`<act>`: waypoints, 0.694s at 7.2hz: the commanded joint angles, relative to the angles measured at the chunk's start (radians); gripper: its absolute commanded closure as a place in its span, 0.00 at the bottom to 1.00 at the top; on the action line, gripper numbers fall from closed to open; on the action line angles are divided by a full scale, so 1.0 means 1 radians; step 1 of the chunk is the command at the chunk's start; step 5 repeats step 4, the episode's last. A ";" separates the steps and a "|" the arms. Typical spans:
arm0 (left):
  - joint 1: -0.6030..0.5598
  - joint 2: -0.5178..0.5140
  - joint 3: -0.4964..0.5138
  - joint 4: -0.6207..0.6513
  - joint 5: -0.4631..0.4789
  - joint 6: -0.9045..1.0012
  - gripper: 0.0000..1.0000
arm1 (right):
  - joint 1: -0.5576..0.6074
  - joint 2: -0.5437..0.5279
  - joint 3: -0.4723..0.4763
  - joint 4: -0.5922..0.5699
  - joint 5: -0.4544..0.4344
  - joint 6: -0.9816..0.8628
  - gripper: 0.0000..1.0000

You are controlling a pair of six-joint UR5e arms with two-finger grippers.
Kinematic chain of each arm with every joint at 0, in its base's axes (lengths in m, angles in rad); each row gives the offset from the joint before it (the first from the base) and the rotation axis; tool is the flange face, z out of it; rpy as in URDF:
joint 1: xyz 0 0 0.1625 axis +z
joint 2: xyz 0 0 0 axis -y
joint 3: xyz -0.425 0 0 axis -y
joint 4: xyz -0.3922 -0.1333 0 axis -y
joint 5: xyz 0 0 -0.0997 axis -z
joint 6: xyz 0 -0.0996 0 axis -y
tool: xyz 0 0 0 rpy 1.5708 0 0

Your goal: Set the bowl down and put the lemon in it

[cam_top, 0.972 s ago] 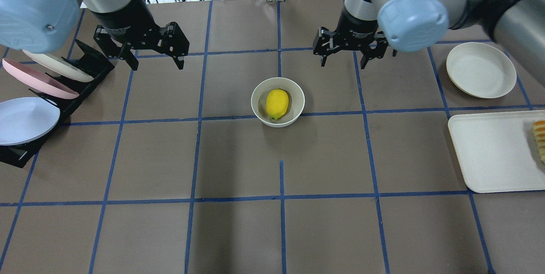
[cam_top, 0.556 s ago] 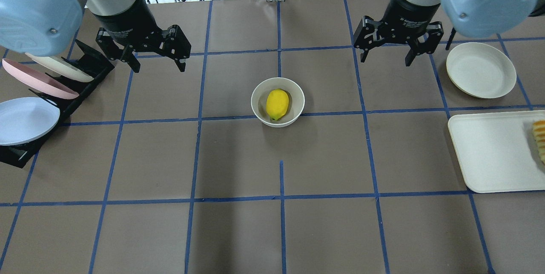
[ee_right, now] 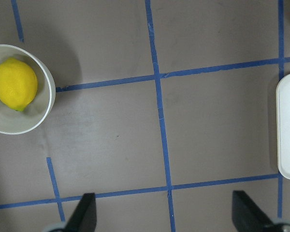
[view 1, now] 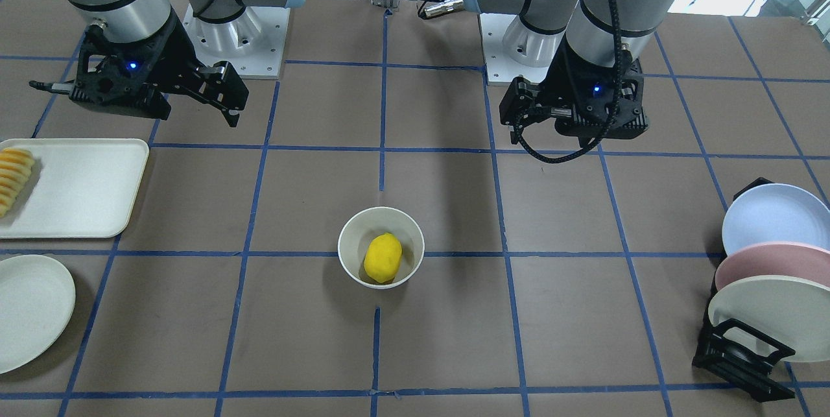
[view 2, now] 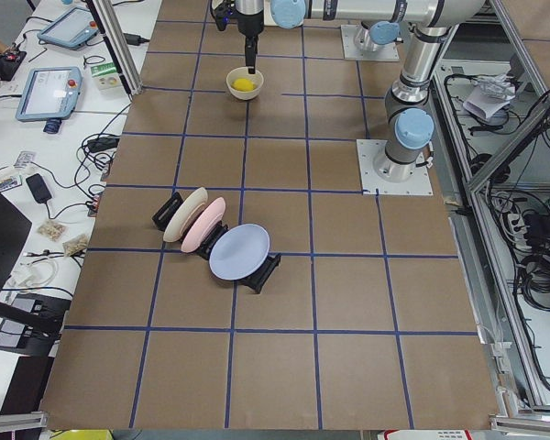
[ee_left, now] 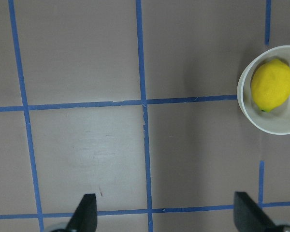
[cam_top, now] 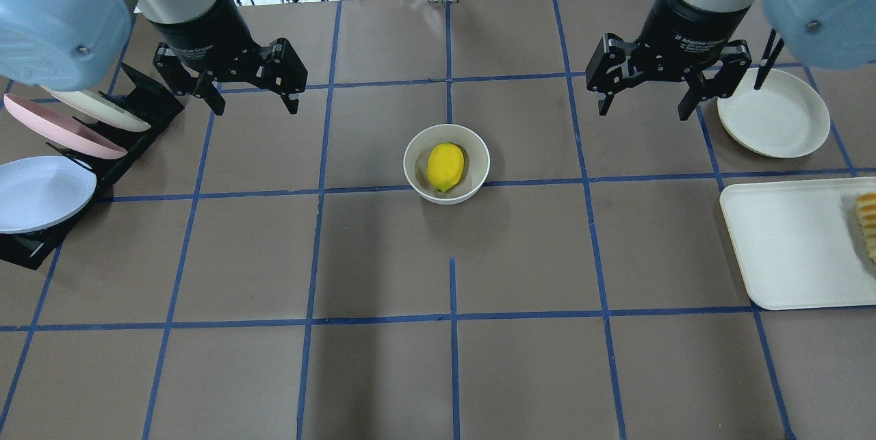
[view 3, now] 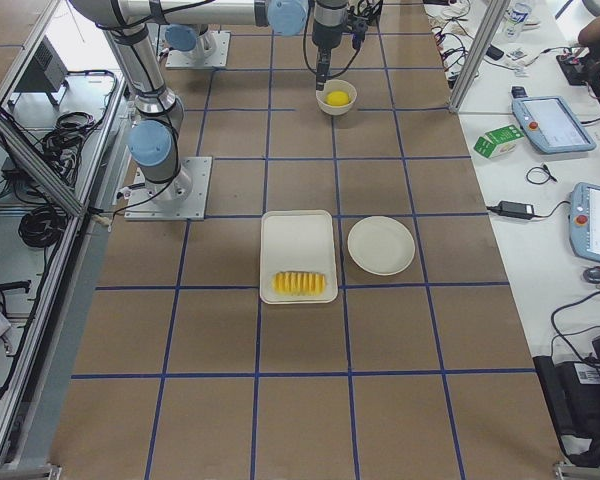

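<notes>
The off-white bowl stands on the table's middle with the yellow lemon lying inside it. Both also show in the front view, bowl and lemon, in the left wrist view, bowl and lemon, and in the right wrist view, bowl and lemon. My left gripper is open and empty, above the table to the bowl's far left. My right gripper is open and empty, to the bowl's far right.
A black rack with three upright plates stands at the left edge. A flat cream plate lies at the right, close to my right gripper. A white tray holds sliced orange-yellow food at the right edge.
My right gripper has moved right, away from the bowl toward the cream plate. My left gripper has stayed nearly still. Bowl and lemon have not moved.
</notes>
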 commanded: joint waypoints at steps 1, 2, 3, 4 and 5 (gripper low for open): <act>0.000 0.000 0.004 -0.002 0.000 0.001 0.00 | 0.000 0.001 0.002 0.004 -0.001 0.004 0.00; 0.000 0.000 0.004 -0.002 0.001 -0.001 0.00 | -0.001 -0.002 0.002 0.002 -0.002 0.002 0.00; 0.000 0.000 0.002 -0.002 0.000 -0.001 0.00 | -0.003 -0.002 0.002 0.002 -0.002 0.002 0.00; 0.000 0.005 -0.002 -0.003 0.001 0.001 0.00 | -0.009 0.004 0.002 0.005 0.002 -0.001 0.00; 0.000 0.005 -0.002 -0.003 0.001 0.001 0.00 | -0.009 0.004 0.002 0.005 0.002 -0.001 0.00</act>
